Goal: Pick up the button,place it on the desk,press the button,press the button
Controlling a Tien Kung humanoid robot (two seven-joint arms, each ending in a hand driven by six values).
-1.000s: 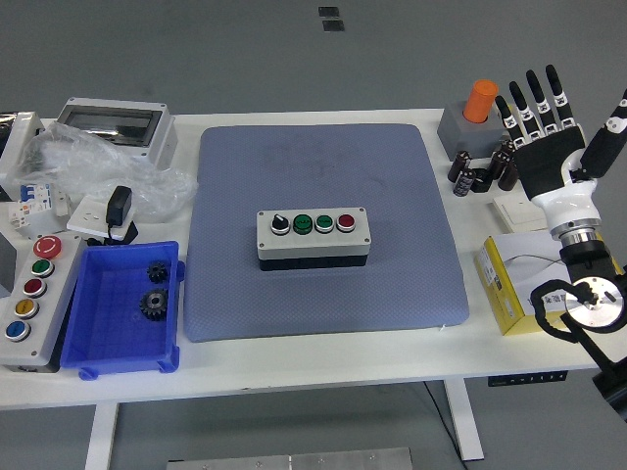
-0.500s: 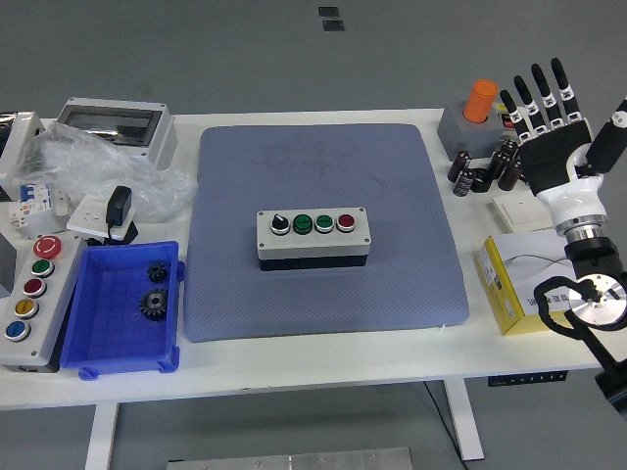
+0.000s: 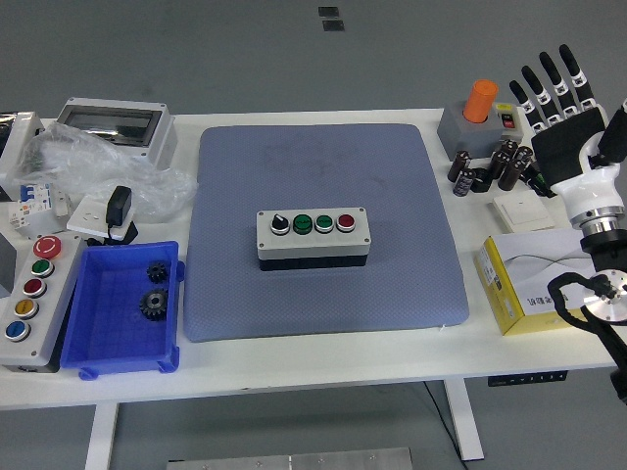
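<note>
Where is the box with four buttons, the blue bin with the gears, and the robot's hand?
Button box (image 3: 313, 235), head view: on its grey top face among the buttons.
Blue bin (image 3: 103, 323), head view: on its bare floor left of the gears.
Right hand (image 3: 560, 122), head view: on the black palm below the spread fingers.

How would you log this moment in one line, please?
right hand: open, raised at table's right | button box: on blue mat, untouched
</note>
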